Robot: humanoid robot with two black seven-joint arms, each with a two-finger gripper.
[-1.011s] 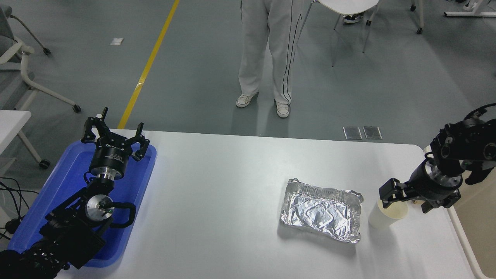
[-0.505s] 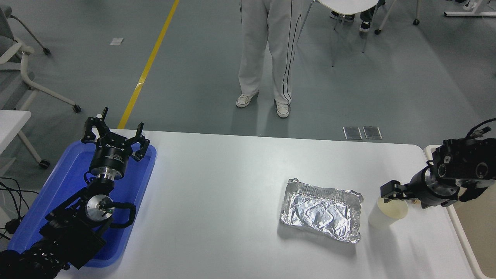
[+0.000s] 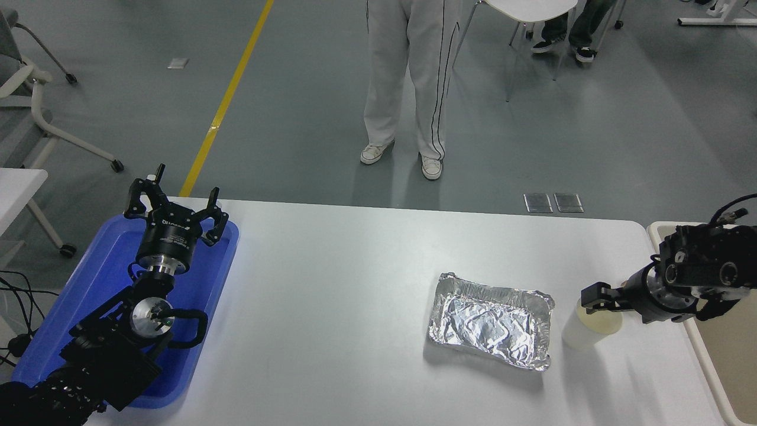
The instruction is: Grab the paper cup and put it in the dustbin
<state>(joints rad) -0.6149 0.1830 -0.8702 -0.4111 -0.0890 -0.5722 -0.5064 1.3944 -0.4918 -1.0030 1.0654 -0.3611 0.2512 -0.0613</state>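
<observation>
Cup (image 3: 590, 325) upright near table's right edge, just right of foil tray (image 3: 492, 320). My right gripper (image 3: 598, 297) sits at its far rim; I can't tell its jaw state. Dustbin (image 3: 704, 355) farther right. Left gripper (image 3: 175, 207) spread, parked.

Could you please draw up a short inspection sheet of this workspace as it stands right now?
Surface: white table, bare between the things listed.
Job's things: paper cup upright on the table, right of the foil tray; dustbin off the table's right edge, nothing seen inside the visible part.
Clutter: crinkled foil tray; blue tray at the left edge.
Grippers: right tool at the cup's rim, grip not readable; left tool parked over the blue tray, open.
Cables: black cables beyond the left edge.
Surroundings: a person's legs past the far side; chairs; yellow floor line.
</observation>
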